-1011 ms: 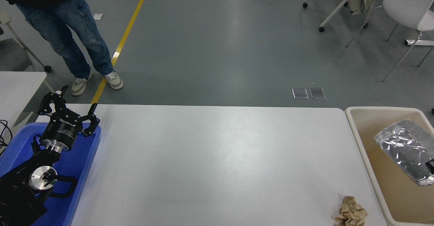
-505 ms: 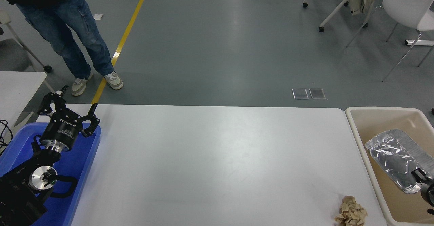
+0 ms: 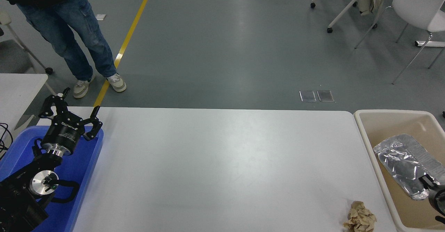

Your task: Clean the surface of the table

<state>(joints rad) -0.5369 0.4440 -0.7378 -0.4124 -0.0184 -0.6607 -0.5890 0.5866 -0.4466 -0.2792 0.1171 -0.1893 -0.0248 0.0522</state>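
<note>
white desk [image 3: 215, 162] spanned the middle, between a blue bin [image 3: 85, 169] at left and a beige bin [image 3: 379, 148] at right. crumpled brown paper [image 3: 360, 218] lay on its near right corner. left gripper [image 3: 69, 115] hung over the blue bin, fingers wide. right gripper [image 3: 429, 183] at a foil bag [image 3: 399, 157] inside the beige bin; finger state unclear

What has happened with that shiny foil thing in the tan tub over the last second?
The foil bag has sunk lower and shifted left inside the beige bin, carried by the right gripper at its near end. Whether it has been let go cannot be told. The crumpled brown paper on the table surface and the left gripper over the blue bin stayed put.
</note>
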